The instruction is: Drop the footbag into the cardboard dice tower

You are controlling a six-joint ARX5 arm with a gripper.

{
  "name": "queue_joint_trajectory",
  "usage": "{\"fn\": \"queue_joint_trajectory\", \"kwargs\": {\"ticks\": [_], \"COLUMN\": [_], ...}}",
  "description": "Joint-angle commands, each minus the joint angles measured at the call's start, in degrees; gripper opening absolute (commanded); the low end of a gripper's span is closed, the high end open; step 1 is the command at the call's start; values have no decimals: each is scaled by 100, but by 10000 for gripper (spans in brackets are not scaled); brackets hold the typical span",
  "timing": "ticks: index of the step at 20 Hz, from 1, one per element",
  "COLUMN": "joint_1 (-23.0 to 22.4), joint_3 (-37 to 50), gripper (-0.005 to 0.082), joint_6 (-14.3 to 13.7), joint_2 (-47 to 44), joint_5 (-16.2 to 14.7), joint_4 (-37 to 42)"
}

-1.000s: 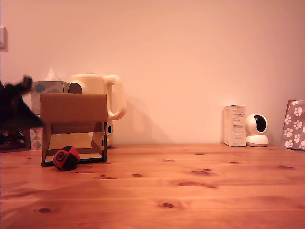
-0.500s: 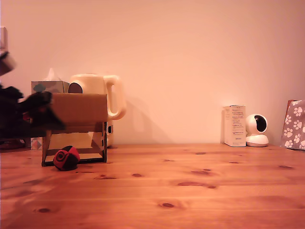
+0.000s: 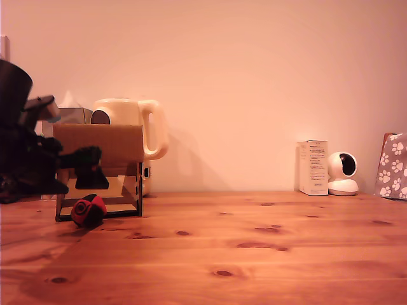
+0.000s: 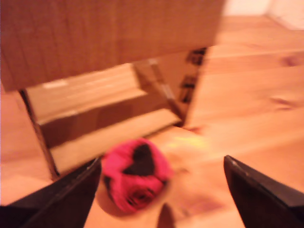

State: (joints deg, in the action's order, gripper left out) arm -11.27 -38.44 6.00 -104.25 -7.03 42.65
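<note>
At the exterior view's lower left, the claw [image 3: 86,168] is swinging in, wide open and empty, nearing the footbag [image 3: 88,211] lying before the tower [image 3: 98,145], grasp pending.

White box [image 3: 313,167] by wall — printed lines, seemingly text, too small to read.

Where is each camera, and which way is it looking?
Exterior view: sits low beside the wooden table, facing the wall; the dark arm and end effector show at this view's left, above the footbag.
Wrist view: rides on the arm, looking down past its own open fingers at the footbag on the table.
Both views share the footbag and the cardboard dice tower behind it.
</note>
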Motion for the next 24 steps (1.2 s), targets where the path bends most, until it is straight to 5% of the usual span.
{"fn": "queue_joint_trajectory", "kwargs": {"ticks": [1, 7, 8, 11, 13, 24], "joint_1": [0, -15, -26, -31, -33, -457], "joint_3": [-98, -540, -570, -579, -579, -579], "gripper": [763, 733, 656, 225, 106, 105], "joint_6": [-48, -46, -48, -52, -52, 170], "joint_2": [-267, -678, -678, -678, -673, 699], "joint_5": [26, 2, 4, 4, 4, 7], "joint_4": [11, -592, -730, -811, -822, -2809]}}
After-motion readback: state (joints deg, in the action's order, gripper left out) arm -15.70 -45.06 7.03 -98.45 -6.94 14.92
